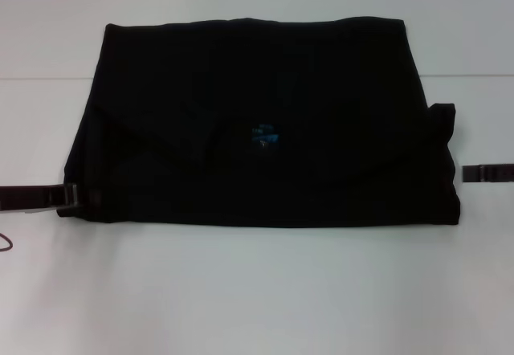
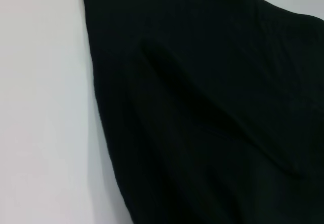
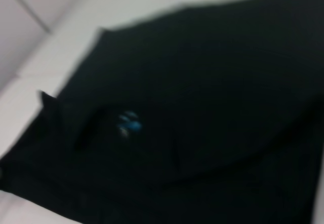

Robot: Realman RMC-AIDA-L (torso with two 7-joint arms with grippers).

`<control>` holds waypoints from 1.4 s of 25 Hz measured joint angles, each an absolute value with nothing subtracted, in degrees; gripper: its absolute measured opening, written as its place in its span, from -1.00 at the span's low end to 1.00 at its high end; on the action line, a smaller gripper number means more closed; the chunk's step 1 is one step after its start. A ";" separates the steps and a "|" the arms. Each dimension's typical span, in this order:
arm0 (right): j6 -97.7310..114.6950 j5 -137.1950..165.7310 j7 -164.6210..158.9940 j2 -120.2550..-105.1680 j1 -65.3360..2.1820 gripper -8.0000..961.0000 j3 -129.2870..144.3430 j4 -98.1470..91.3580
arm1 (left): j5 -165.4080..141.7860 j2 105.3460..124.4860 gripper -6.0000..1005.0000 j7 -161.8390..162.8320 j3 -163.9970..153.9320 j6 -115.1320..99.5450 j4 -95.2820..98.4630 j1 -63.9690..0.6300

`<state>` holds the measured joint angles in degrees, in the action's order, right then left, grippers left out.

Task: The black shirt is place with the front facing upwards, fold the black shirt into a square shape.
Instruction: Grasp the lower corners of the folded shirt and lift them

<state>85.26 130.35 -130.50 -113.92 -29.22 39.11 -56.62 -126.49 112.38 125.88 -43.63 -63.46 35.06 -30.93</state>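
Note:
The black shirt (image 1: 265, 122) lies flat on the white table (image 1: 257, 291), folded into a wide rectangle. Its small blue neck label (image 1: 263, 136) shows near the middle, and a small flap sticks out at its right edge. No white print shows. My left gripper (image 1: 68, 197) is low on the table, at the shirt's near left corner and touching its edge. My right gripper (image 1: 482, 173) is just off the shirt's right edge, apart from the cloth. The left wrist view shows the shirt's edge (image 2: 202, 122) with a crease. The right wrist view shows the shirt (image 3: 202, 107) and the label (image 3: 129, 122).
A seam in the white table top (image 1: 48, 77) runs across behind the shirt's far part. A thin dark cord loop (image 1: 6, 242) lies at the far left, near the left arm.

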 joint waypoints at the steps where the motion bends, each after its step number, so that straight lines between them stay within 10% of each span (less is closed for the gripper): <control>1: 86.47 133.46 -134.74 -113.43 -30.68 0.56 38.57 -57.49 | -126.48 112.29 -0.90 125.88 -43.64 -63.63 35.07 -30.93; 15: 76.63 156.71 -146.51 -114.47 -46.15 0.56 39.00 -43.52 | -126.41 112.16 -0.90 125.09 -41.30 -64.90 34.94 -30.94; 35: 69.11 156.80 -146.43 -115.90 -48.62 0.56 42.68 -36.60 | -125.71 112.14 -0.90 124.54 -40.69 -65.11 34.90 -31.15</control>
<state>69.11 156.80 -146.43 -115.90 -48.62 42.68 -36.60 -125.71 112.14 124.54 -40.69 -65.11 34.90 -31.15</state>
